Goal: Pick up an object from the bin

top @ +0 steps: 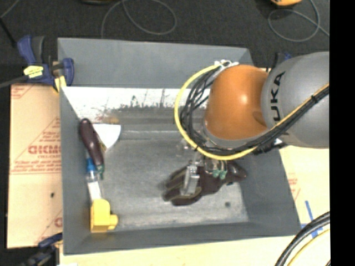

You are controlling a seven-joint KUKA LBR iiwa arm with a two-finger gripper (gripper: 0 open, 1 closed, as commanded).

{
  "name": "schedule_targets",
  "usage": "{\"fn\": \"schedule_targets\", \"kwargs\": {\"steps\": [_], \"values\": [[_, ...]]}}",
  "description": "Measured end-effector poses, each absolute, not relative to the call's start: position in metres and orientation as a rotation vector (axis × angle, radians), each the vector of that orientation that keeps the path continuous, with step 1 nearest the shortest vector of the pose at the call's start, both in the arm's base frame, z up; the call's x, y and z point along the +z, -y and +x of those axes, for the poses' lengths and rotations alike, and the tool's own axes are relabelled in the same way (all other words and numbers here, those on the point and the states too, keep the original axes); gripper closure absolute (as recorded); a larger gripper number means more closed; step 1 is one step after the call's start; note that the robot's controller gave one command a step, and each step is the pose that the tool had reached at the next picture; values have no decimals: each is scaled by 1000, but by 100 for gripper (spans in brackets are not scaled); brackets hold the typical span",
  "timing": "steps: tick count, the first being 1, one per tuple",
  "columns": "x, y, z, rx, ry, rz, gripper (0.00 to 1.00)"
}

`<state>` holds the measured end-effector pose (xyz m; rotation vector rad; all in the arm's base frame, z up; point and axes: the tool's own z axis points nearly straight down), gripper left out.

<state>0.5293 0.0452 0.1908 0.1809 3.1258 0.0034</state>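
My gripper (pixel 191 183) is low in the bin's right half, under the arm's orange cover. It is down on a dark brown, soft-looking lumpy thing (pixel 176 193) lying on the floor right of the middle, toward the front wall. Part of this dark thing stretches to the right beneath the arm, and the gripper covers its middle. I cannot make out whether the thing is gripped.
Along the left wall lies a long tool with a dark maroon handle (pixel 91 142) and a clear-and-blue shaft. It ends at a yellow block (pixel 102 215) in the front left corner. A white triangular scrap (pixel 109 133) lies beside the handle.
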Motion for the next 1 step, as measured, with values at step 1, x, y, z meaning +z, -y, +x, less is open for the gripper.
{"fn": "schedule_targets", "kwargs": {"steps": [1], "values": [[174, -28, 534, 5, -3115, 330, 0]]}}
